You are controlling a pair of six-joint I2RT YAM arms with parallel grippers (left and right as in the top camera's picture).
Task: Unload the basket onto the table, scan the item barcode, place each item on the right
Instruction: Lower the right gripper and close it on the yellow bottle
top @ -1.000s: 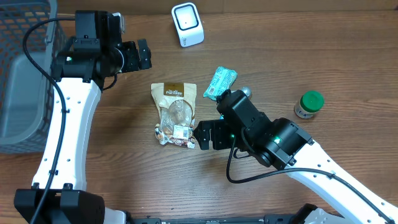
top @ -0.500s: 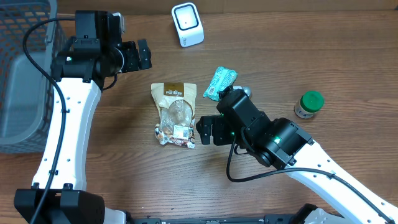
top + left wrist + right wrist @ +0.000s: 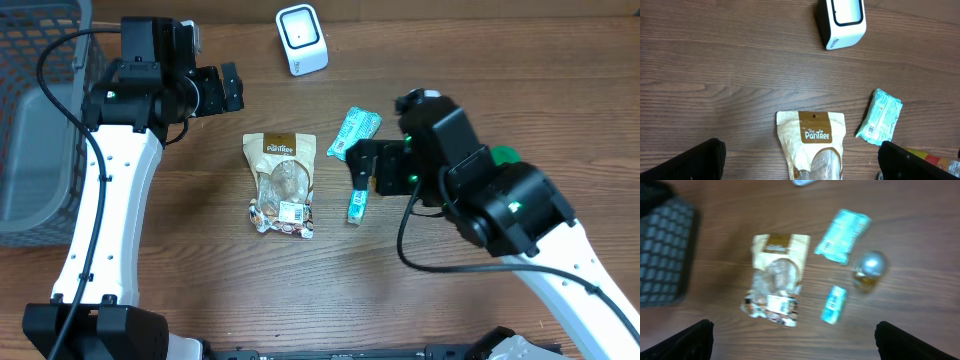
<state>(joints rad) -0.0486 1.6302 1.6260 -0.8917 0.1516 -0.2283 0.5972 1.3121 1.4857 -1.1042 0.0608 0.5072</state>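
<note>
A tan Pantree snack pouch (image 3: 281, 180) lies flat mid-table, with a white barcode label (image 3: 291, 211) near its lower end. The white scanner (image 3: 302, 38) stands at the back. My left gripper (image 3: 215, 90) hovers open, back left of the pouch (image 3: 812, 145), and the scanner (image 3: 841, 22) lies ahead of it. My right gripper (image 3: 368, 168) hangs open and empty high over the table, right of the pouch (image 3: 776, 285). Its wrist view is blurred. Neither gripper (image 3: 802, 165) (image 3: 802, 342) touches anything.
A teal packet (image 3: 355, 133) and a small teal stick pack (image 3: 355, 206) lie right of the pouch. A silver-capped jar (image 3: 869, 269) stands beside them. A green-lidded jar (image 3: 503, 155) peeks out behind the right arm. A grey mesh basket (image 3: 40, 120) fills the left edge.
My right arm has risen and swung back to the right, away from the pouch's lower end, uncovering the small teal stick pack. The left arm has not moved.
</note>
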